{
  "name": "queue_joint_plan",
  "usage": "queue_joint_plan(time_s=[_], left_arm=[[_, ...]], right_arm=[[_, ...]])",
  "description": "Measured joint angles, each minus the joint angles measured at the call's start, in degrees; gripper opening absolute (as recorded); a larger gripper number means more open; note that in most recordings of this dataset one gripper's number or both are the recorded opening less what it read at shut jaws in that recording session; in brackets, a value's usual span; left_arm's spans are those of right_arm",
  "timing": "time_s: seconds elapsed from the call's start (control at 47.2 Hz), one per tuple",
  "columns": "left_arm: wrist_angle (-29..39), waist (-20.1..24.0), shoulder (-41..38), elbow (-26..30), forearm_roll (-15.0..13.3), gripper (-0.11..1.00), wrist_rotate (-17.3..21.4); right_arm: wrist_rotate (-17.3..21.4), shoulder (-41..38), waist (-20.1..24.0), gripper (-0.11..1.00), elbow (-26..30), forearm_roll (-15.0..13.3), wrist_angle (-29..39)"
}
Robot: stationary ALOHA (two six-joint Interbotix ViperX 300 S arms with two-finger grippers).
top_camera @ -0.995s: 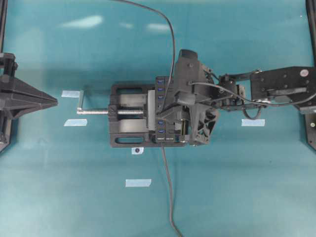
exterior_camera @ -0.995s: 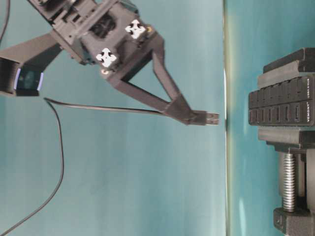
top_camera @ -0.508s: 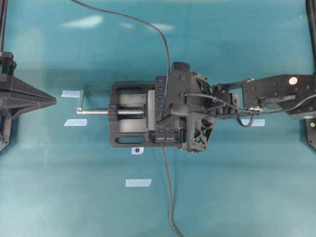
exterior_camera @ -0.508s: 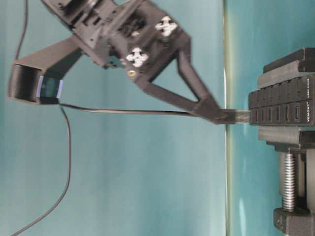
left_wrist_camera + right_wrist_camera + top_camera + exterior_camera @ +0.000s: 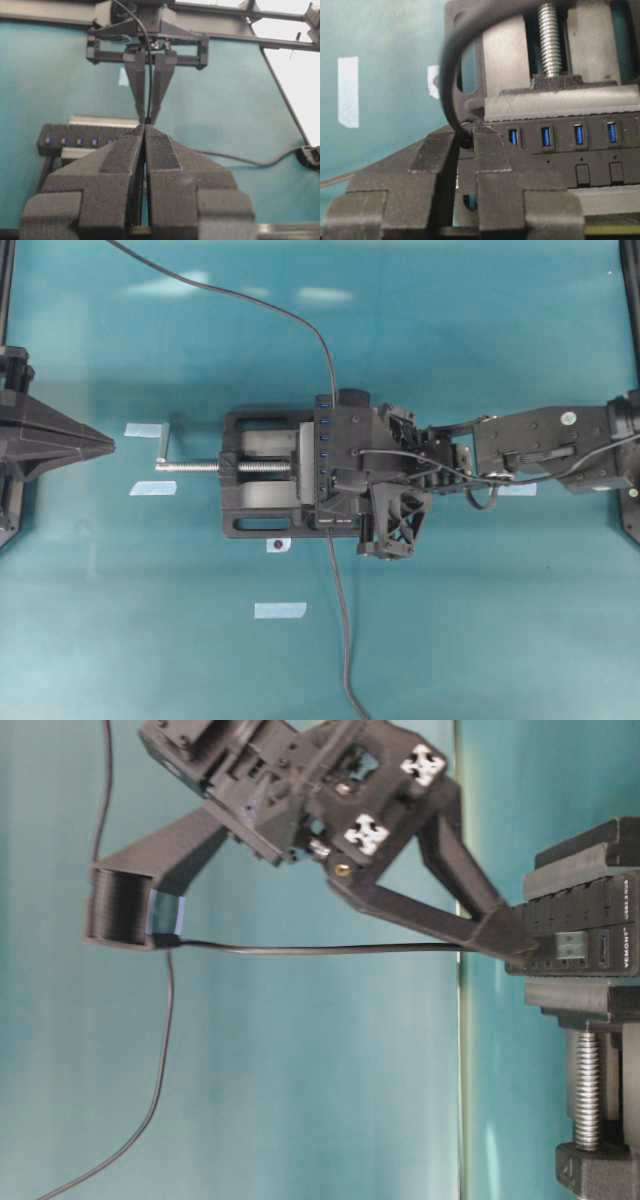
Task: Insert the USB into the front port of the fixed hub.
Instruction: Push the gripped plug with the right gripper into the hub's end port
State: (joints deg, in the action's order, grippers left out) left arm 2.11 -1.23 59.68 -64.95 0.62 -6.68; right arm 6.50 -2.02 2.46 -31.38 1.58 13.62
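The fixed hub (image 5: 323,440) is a narrow black bar with a row of blue ports, clamped in the vise. My right gripper (image 5: 525,948) is shut on the USB (image 5: 466,134). Its fingertips hold the plug just off the hub's port face near the end with white lettering. The plug's metal end shows beyond the fingers, not yet inserted. The thin black cable (image 5: 320,948) trails back from the fingertips. From above, the right gripper (image 5: 335,502) covers the hub's near end. My left gripper (image 5: 100,445) waits shut and empty at the far left, its fingers (image 5: 125,155) pressed together.
The black vise (image 5: 255,525) with a silver screw (image 5: 195,466) holds the hub mid-table. The hub's own lead (image 5: 342,640) runs toward the front edge. Pale tape strips (image 5: 152,488) (image 5: 280,610) lie on the teal table.
The right gripper has carried the plug across the gap to the hub, from clear of its face to just off the port row. The left arm has not moved.
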Motion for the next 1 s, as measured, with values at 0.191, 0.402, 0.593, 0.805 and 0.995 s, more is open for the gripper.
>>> queue_joint_plan(time_s=[0.191,0.402,0.593,0.805,0.995], left_arm=[[0.00,0.00,-0.09,-0.35,0.00,0.00,-0.09],[0.00,0.00,0.00,-0.53,0.00,0.00,-0.18],[0.00,0.00,0.00,-0.62,0.00,0.00,-0.26],[0.00,0.00,0.00,-0.53,0.00,0.00,-0.26],[0.09,0.00,0.00,-0.88,0.09,0.00,-0.35]], right_arm=[[0.00,-0.97,0.00,0.04,0.00,0.00,0.00],[0.00,-1.76,-0.26,0.04,0.44,0.00,-0.09],[0.00,-1.93,-0.62,0.04,0.44,0.00,-0.26],[0.00,-2.11,-0.70,0.04,0.44,0.00,-0.35],[-0.09,-2.11,-0.70,0.04,0.62,0.00,0.97]])
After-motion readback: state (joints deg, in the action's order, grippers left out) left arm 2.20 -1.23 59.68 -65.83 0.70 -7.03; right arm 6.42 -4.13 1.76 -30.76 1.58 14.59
